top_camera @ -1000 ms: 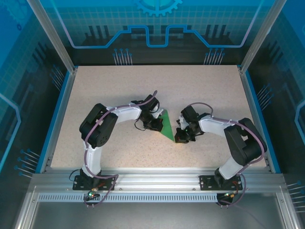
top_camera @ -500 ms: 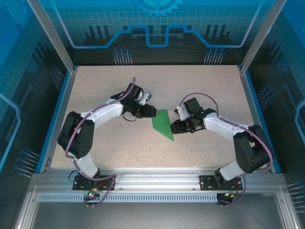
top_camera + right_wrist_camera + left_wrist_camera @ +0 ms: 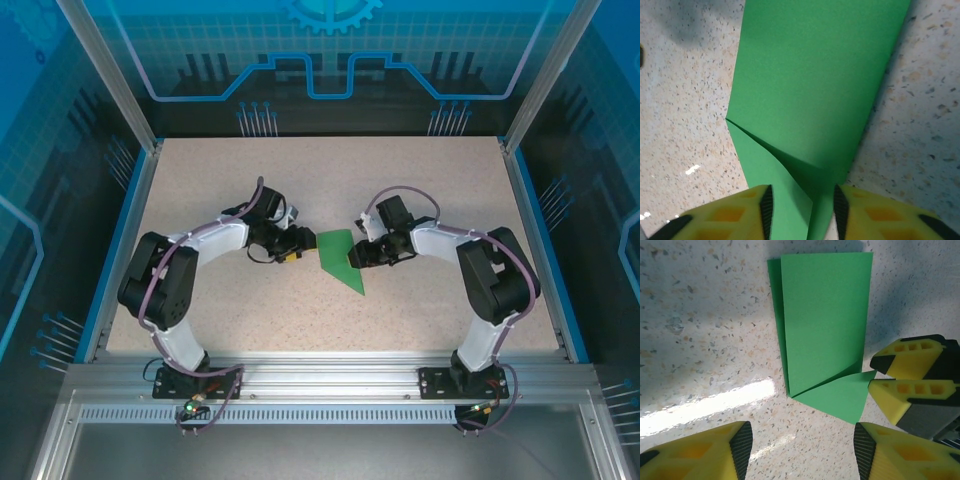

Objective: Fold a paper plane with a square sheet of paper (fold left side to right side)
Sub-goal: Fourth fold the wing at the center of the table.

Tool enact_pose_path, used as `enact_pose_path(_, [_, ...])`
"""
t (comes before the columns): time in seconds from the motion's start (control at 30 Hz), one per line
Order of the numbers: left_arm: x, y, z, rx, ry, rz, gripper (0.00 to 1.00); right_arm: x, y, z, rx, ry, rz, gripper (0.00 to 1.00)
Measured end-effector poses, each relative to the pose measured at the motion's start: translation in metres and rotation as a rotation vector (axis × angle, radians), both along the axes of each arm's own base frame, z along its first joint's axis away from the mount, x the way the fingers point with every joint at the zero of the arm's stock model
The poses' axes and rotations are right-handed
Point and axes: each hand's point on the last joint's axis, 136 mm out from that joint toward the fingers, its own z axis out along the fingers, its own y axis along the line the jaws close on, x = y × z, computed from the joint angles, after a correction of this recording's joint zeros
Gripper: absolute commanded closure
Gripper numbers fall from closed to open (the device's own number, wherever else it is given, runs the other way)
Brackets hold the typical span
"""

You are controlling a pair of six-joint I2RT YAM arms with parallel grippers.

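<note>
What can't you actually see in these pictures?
- Top view: the right gripper covers part of the square sheet of paper's right edge.
- Right wrist view: the frame cuts off the paper's far end and near tip.
- Any view: whether the right gripper actually pinches the paper is unclear.

Your paper (image 3: 340, 258) lies folded to a green wedge on the worktop (image 3: 420, 190), its point toward the arm bases. Your left tool (image 3: 296, 247) sits just beside its left edge; your right tool (image 3: 357, 257) is at its right edge, both arms bent inward.
</note>
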Motion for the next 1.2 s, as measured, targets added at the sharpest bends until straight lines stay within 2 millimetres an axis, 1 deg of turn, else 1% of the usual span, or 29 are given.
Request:
enact_pose_path(0.07, [0.000,-0.002,-0.004,-0.006,0.016,0.002,0.41,0.000,0.000,0.000,0.008,0.007,0.000,0.82])
enact_pose_path(0.13, [-0.001,-0.003,-0.007,-0.014,0.029,0.003,0.41,-0.001,0.001,0.000,0.012,0.009,0.002,0.89])
enact_pose_path(0.2, [-0.002,-0.005,-0.009,-0.020,0.042,0.003,0.41,0.000,-0.001,0.000,0.013,0.009,0.000,0.92])
enact_pose_path(0.33, [-0.006,-0.010,-0.016,-0.024,0.069,-0.010,0.41,0.004,-0.006,0.000,0.011,0.006,-0.016,0.92])
enact_pose_path(0.47, [-0.011,-0.021,-0.023,-0.035,0.088,-0.039,0.41,0.005,-0.009,0.002,0.013,0.002,-0.025,0.92])
enact_pose_path(0.63, [-0.005,-0.039,-0.019,-0.061,0.073,-0.075,0.41,0.005,-0.009,0.002,0.014,0.003,-0.024,0.91])
enact_pose_path(0.73, [0.000,-0.049,-0.015,-0.075,0.060,-0.082,0.43,0.005,-0.009,0.002,0.016,0.005,-0.023,0.89])
enact_pose_path(0.8, [0.002,-0.053,-0.013,-0.081,0.057,-0.085,0.47,0.005,-0.009,0.002,0.016,0.007,-0.025,0.84])
enact_pose_path(0.87, [0.005,-0.057,-0.012,-0.085,0.056,-0.089,0.54,0.005,-0.009,0.002,0.016,0.007,-0.028,0.76])
enact_pose_path(0.97, [0.008,-0.061,-0.011,-0.094,0.055,-0.088,0.60,0.003,-0.013,0.008,0.005,-0.012,-0.043,0.66])
enact_pose_path(1.03, [0.009,-0.063,-0.010,-0.098,0.057,-0.084,0.64,0.002,-0.019,0.017,-0.012,-0.045,-0.058,0.61])
enact_pose_path(1.07, [0.010,-0.064,-0.009,-0.099,0.057,-0.083,0.66,0.003,-0.022,0.025,-0.026,-0.075,-0.067,0.59])
enact_pose_path(1.2, [0.013,-0.066,-0.004,-0.105,0.048,-0.083,0.73,0.000,-0.030,0.057,-0.072,-0.204,-0.080,0.56])
